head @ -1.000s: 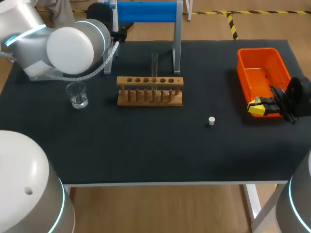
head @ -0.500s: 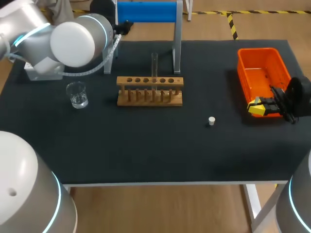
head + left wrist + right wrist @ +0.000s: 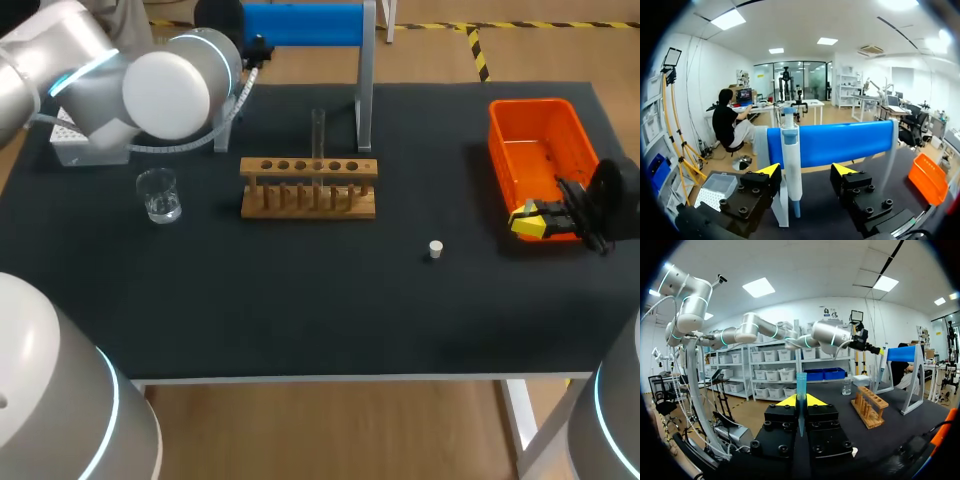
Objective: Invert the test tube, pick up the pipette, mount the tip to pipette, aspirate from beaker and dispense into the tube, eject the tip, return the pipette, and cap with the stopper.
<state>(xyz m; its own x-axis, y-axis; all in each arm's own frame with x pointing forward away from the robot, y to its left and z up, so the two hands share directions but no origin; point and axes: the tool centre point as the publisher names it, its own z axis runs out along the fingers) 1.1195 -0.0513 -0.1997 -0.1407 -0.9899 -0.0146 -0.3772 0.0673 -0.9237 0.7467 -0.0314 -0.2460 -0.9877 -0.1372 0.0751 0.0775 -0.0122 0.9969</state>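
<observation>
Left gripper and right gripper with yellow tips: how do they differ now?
The left gripper has its fingers wide apart and holds nothing; the right gripper is shut on a translucent blue pipette tip. The left gripper faces the white-and-blue pipette hanging ahead; the right gripper is at the near corner of the orange plastic bin. Both have yellow tips.

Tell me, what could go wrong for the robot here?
1. The left gripper is open, and the pipette hangs much closer to one of its fingers than the other, so closing might shove it crooked on the blue stand.
2. The right gripper pinches a thin pipette tip; it could slip or tilt before mounting.
3. The test tube stands tall in the wooden rack, so a passing arm might knock it.
</observation>
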